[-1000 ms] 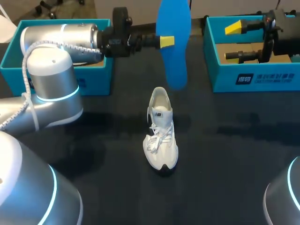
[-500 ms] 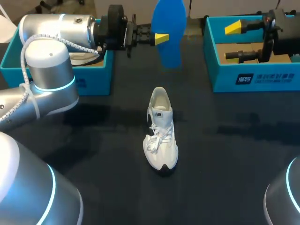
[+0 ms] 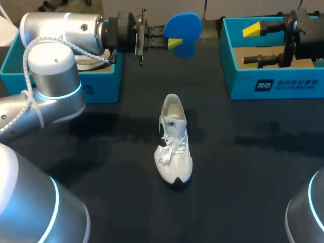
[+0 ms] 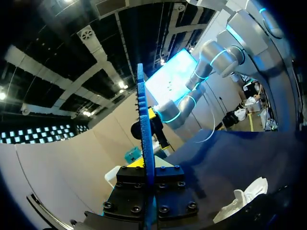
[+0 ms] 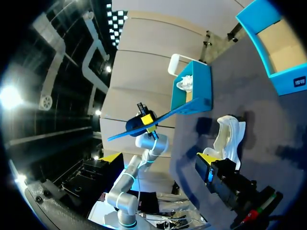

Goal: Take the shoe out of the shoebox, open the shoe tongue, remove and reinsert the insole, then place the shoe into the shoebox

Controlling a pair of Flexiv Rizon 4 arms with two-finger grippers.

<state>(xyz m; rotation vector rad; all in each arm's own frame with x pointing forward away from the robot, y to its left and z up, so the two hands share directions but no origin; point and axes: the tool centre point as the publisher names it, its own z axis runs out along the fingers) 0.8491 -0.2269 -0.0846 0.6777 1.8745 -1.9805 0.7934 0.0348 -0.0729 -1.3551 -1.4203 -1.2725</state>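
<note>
A dark, matte worktop [image 3: 253, 167] is seen, with faint shadows lying across it around the white shoe [image 3: 174, 144]. The shoe is set upright on its sole near the middle of the worktop. Its toe is turned toward the robot, its laces are loose and its mouth is open. Two teal boxes are placed along the far side. Something white is lodged in the left shoebox [image 3: 101, 86], and a brown cardboard floor is seen in the right shoebox [image 3: 243, 86]. The blue insole [image 3: 185, 28] is held above the worktop between the two boxes, clamped from both sides by the fingers of the left gripper [image 3: 169, 43]. In the left wrist view it is shown edge-on as a thin blade. The right gripper [image 3: 253, 45] is held over the right shoebox, its fingers spread wide apart.
</note>
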